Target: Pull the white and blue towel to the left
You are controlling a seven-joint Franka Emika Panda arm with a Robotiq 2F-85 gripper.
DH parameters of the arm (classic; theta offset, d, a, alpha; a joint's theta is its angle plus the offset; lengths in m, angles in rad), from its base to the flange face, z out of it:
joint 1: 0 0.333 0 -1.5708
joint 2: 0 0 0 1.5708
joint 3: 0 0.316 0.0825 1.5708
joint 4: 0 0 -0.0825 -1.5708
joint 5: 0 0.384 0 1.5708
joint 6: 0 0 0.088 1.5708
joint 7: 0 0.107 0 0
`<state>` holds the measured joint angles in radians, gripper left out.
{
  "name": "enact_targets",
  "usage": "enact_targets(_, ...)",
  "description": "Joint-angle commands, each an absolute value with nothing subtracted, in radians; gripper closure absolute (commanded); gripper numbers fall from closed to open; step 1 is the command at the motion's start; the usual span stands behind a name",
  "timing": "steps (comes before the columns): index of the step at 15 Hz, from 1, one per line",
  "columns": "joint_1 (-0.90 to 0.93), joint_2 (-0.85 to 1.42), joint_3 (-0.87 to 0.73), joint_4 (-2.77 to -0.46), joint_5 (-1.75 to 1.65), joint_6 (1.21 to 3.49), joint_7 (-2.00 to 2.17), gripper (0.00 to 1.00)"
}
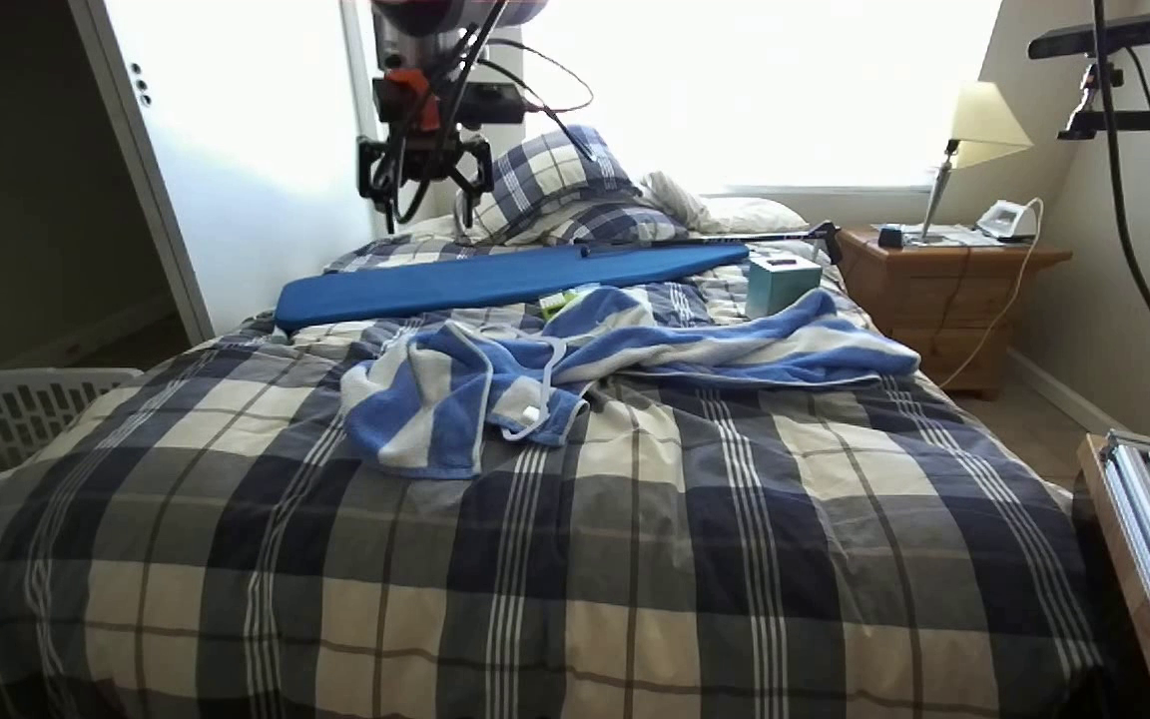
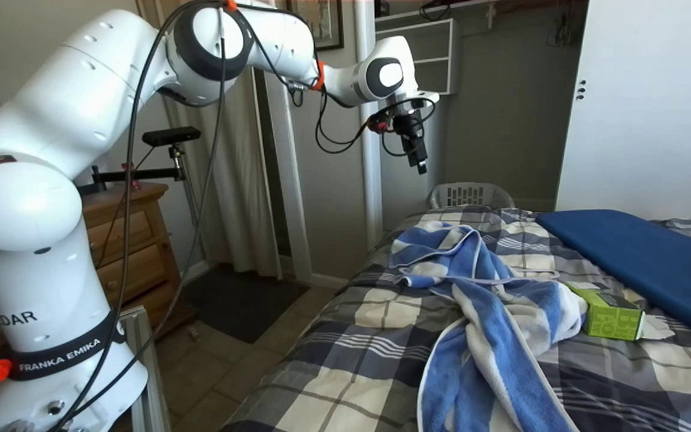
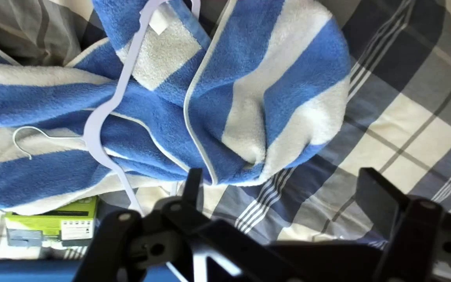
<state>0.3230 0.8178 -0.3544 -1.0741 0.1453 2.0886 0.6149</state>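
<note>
As the claw (image 3: 280,172) hangs spread wide above the plaid bed (image 1: 625,559), the blue-and-white towel (image 1: 635,348) sprawls rumpled across it beside a green box (image 2: 612,321), and only in an exterior view do we get the bedside lamp (image 1: 986,125) and bright window (image 1: 765,95) the wrist view misses.

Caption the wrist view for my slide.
Open gripper over plaid bedspread, a hanger lying across the rumpled white-and-blue towel.
</note>
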Motion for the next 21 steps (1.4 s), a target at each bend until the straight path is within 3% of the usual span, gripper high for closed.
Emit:
enact_targets(1,0.270,0.659,-0.297,-1.290,0.069,2.256,0.721,0.00)
enact_targets(10,0.225,0.444,-0.356,-1.684,-0.274,2.637,0.675,0.00)
enact_targets(21,0.090,0.104,-0.316,-2.225,-0.288,2.703,0.556,0.00)
